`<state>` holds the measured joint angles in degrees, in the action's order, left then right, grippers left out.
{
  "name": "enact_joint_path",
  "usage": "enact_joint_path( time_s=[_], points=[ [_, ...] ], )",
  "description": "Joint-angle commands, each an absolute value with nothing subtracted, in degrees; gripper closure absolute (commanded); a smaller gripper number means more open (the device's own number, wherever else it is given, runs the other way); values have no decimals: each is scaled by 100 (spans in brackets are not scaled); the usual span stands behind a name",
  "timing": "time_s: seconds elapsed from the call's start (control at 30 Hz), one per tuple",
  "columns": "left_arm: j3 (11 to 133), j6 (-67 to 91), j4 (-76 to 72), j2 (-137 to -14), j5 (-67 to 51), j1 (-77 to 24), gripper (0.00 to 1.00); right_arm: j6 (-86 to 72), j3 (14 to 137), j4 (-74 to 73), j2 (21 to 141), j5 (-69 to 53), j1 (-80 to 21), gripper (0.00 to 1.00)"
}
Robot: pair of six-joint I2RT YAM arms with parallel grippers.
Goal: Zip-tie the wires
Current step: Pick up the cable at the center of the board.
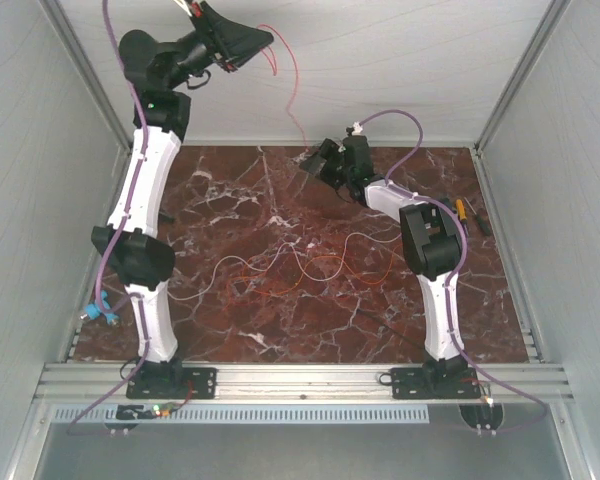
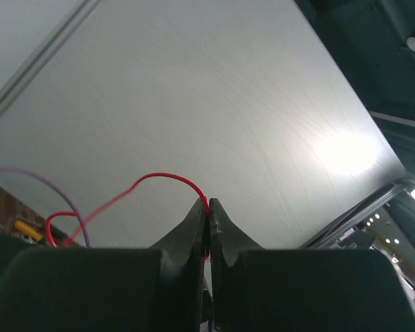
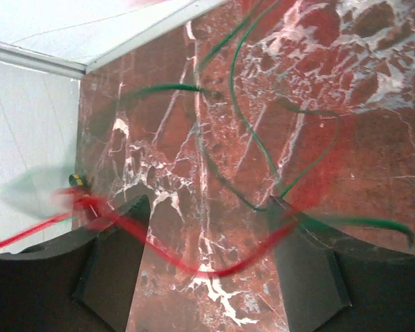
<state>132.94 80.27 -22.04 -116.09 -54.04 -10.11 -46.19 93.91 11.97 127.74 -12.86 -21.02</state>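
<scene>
left gripper [image 2: 208,203] tight on wires [image 2: 166,175], right gripper [image 3: 207,204] agape over marble table [image 3: 373,159]

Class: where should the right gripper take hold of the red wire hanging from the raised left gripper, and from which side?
On the stretch of red wire sagging across the gap between the right gripper's open fingers. Come from the right, nearly level, and turn the fingers astride: it runs from one to the other, so closing without turning shouldn't pinch it.

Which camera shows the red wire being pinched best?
The left wrist view: the red wire loops right out of the left end effector's shut fingertips. The top view shows it only as a thin faraway strand; the right wrist view shows it blurred.
</scene>
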Motion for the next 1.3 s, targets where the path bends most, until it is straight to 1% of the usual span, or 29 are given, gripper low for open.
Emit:
enact_joint_path(
  time_s=[0.0, 0.1, 0.37, 0.47, 0.53, 0.67, 0.8, 0.93, 1.0, 1.17, 1.27],
  points=[
    [13917, 8740, -3497, -11817, -5413, -723, 100, -4541, 9494, 1007, 12875, -1288, -2049, 33],
    [13971, 8811, -3590, -11780, -5344, -524, 100, -4522, 9518, 855, 12897, -1304, -2007, 30],
    [13935, 8985, -3910, -11616, -5144, -365, 100, -4386, 9595, 470, 12892, -1284, -1951, 28],
    [13916, 9006, -3918, -11627, -5267, -363, 100, -4348, 9607, 472, 12874, -1457, -1947, 27],
    [13789, 8981, -3838, -11590, -5365, -363, 100, -4195, 9586, 632, 12798, -1783, -1951, 25],
    [13327, 8914, -3891, -11440, -5449, -365, 100, -3737, 9133, 1103, 12411, -2303, -1944, 21],
    [13228, 8935, -3919, -11452, -5564, -370, 100, -2930, 8531, 1675, 11929, -2444, -1942, 17],
    [13227, 9083, -4019, -11499, -5631, -386, 100, -2005, 8429, 1634, 11827, -2669, -2004, 15],
    [13236, 9141, -4048, -11505, -5657, -392, 100, -1672, 8444, 1575, 11881, -2563, -2053, 14],
    [13251, 9328, -4106, -11523, -5723, -405, 100, -1622, 8678, 1789, 12240, -2392, -2060, 17],
    [13254, 9426, -4119, -11528, -5764, -418, 100, -1659, 8708, 2220, 12375, -2204, -2118, 25]
  ],
)
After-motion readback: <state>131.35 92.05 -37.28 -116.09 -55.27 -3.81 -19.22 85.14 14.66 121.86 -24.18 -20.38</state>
